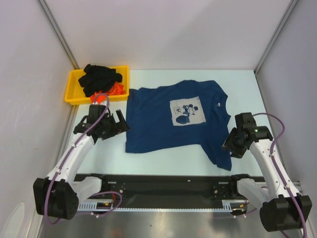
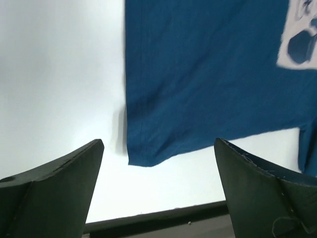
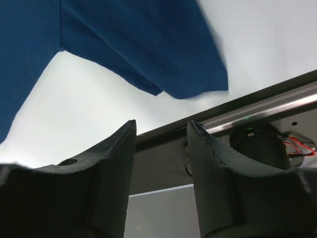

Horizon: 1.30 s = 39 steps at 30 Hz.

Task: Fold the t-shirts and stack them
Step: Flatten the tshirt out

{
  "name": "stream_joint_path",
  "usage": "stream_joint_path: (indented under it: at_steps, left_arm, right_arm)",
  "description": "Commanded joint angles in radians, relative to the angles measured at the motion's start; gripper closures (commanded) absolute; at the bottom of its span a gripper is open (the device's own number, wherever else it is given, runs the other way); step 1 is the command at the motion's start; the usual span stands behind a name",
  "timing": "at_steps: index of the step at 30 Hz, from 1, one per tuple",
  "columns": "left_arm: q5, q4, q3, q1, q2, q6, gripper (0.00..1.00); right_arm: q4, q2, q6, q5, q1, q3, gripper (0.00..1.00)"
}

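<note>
A navy blue t-shirt [image 1: 173, 119] with a white cartoon print lies spread flat on the white table, chest up. My left gripper [image 1: 119, 121] stands open just left of its lower left corner. In the left wrist view that corner [image 2: 143, 156] lies between and beyond the fingers of the left gripper [image 2: 158, 141], which hold nothing. My right gripper [image 1: 229, 147] hovers at the shirt's lower right sleeve. In its wrist view the right gripper [image 3: 161, 122] has its jaws apart and empty, with the sleeve [image 3: 193, 74] lying beyond them. A black t-shirt [image 1: 101, 77] and an orange-red one [image 1: 115, 89] are bunched in the tray.
A yellow plastic tray [image 1: 74, 82] sits at the table's back left corner. White walls enclose the table on three sides. A black rail [image 1: 173, 186] with the arm bases runs along the near edge.
</note>
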Motion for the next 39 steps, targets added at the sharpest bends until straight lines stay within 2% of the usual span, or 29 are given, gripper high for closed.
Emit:
stream_joint_path:
  at_steps: [1,5,10,15,20,24,28,33,37,39]
  left_arm:
    - [-0.06,-0.063,0.081,0.005,0.001,0.016,0.0]
    - [0.056,0.006,0.049,0.005,0.058,-0.014,0.02]
    - [0.165,0.148,-0.017,0.006,0.072,-0.057,0.1]
    - [0.114,0.159,-0.009,0.011,0.082,-0.079,0.11]
    - [0.138,0.196,0.021,0.031,0.199,-0.076,0.14]
    - [0.149,0.202,0.049,0.046,0.286,-0.045,0.22]
    - [0.159,0.184,0.079,0.055,0.339,-0.037,0.29]
    - [0.167,0.15,0.098,0.057,0.408,-0.04,0.37]
    - [0.129,0.135,0.055,0.057,0.377,-0.06,0.36]
    - [0.127,0.119,0.021,0.057,0.356,-0.076,0.31]
  right_arm:
    - [0.005,0.018,-0.079,0.013,0.004,0.042,0.48]
    - [0.092,0.032,-0.109,-0.016,0.007,0.051,0.41]
    - [0.226,0.093,-0.116,-0.014,-0.007,0.046,0.42]
    - [0.334,0.207,-0.091,-0.141,-0.062,0.065,0.45]
    - [0.361,0.317,-0.094,-0.108,-0.111,0.114,0.45]
    - [0.376,0.406,-0.135,-0.073,-0.135,0.149,0.45]
    - [0.378,0.5,-0.152,-0.123,-0.151,0.172,0.46]
    - [0.384,0.524,-0.149,-0.154,-0.151,0.178,0.47]
    - [0.405,0.52,-0.143,-0.172,-0.154,0.158,0.47]
    - [0.413,0.52,-0.143,-0.186,-0.154,0.146,0.47]
